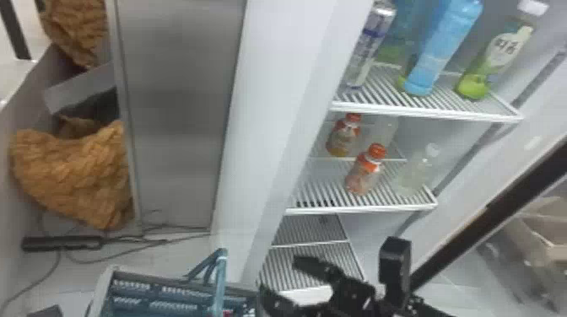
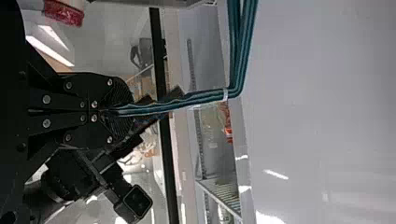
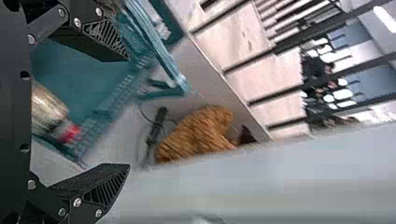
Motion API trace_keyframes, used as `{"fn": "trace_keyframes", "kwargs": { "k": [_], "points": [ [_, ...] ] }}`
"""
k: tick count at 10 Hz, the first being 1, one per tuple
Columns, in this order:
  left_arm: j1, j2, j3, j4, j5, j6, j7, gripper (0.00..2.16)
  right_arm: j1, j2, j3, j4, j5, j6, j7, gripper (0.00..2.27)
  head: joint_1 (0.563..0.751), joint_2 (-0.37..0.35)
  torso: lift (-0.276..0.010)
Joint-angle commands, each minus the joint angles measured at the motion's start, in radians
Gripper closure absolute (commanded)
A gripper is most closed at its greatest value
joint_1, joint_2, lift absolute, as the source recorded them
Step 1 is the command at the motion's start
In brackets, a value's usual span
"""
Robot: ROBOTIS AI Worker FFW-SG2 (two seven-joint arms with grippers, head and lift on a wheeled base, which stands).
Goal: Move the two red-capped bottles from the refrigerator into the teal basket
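In the head view my right gripper (image 1: pixel 279 278) is beside the teal basket (image 1: pixel 168 285), in front of the refrigerator's low shelves; in the right wrist view the right gripper (image 3: pixel 128 113) stands open. Beyond its fingers, a bottle (image 3: pixel 45 109) with a red cap (image 3: pixel 70 132) lies in the basket (image 3: pixel 77 63). My left gripper (image 2: pixel 108 112) is shut on the basket's handle (image 2: pixel 187 100); a red cap (image 2: pixel 65 12) shows near that view's upper left. Two bottles with orange-red caps stand on the middle shelf, one in front (image 1: pixel 365 170), one farther back (image 1: pixel 345 135).
Pale bottles (image 1: pixel 415 172) share the middle shelf (image 1: pixel 358 208). A can (image 1: pixel 370 44), a blue bottle (image 1: pixel 443 46) and a green one (image 1: pixel 493 55) stand above. The refrigerator's white side wall (image 1: pixel 270 105) rises behind the basket. Cables and a power strip (image 1: pixel 62 243) lie at left.
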Motion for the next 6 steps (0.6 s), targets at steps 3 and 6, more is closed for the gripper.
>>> {"fn": "trace_keyframes", "kwargs": {
  "k": [3,6],
  "points": [
    [0.002,0.0,0.0,0.0,0.0,0.0,0.0,1.16,0.011,0.052,-0.1,0.015,0.047,-0.22,-0.041,0.24,0.695,-0.35,-0.224],
    [0.002,-0.002,-0.002,0.0,0.0,0.0,0.0,1.16,0.038,0.089,-0.114,0.015,0.059,-0.384,-0.119,0.24,0.695,-0.35,-0.224]
  ]
}}
